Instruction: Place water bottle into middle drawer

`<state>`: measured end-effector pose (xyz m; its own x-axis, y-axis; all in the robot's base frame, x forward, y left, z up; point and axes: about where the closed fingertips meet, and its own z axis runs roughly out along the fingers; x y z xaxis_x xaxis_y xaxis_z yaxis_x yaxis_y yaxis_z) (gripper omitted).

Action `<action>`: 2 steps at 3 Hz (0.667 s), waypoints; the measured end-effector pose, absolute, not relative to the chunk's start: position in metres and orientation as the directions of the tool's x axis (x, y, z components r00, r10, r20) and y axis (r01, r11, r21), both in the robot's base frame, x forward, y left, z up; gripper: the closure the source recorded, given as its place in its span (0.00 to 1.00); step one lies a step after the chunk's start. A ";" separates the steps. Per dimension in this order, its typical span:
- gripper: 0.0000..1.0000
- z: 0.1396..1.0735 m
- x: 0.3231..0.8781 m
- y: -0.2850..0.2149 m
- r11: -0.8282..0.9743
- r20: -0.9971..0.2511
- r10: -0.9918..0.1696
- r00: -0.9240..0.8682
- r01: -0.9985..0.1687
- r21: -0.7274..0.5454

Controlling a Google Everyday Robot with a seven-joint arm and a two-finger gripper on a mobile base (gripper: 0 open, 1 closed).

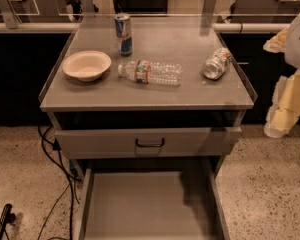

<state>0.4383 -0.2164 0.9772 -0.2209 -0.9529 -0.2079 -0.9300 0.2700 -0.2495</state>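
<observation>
The water bottle (150,72) lies on its side in the middle of the grey cabinet top (140,99), white cap pointing left, label band near the cap. The middle drawer (145,204) is pulled wide open below, showing a bare flat grey floor between low side walls. My gripper (284,110) hangs at the far right edge of the view, beyond the cabinet's right side and above the level of its top. It is well apart from the bottle and holds nothing that I can see.
A white bowl (86,65) sits left of the bottle. A blue-and-silver can (123,34) stands behind it. A stubby silvery can (216,64) lies at the right. The drawer with a black handle (150,142) is slightly out. Cables (60,184) trail on the floor at the left.
</observation>
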 end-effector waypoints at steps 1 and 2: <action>0.00 0.978 0.438 -0.216 0.270 -0.209 -0.953 -0.221 -0.930 -0.250; 0.00 0.983 0.459 -0.211 0.255 -0.268 -0.946 -0.184 -0.932 -0.259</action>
<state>0.4592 -0.2106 0.9827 -0.1844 -0.9456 -0.2679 -0.9316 0.2550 -0.2590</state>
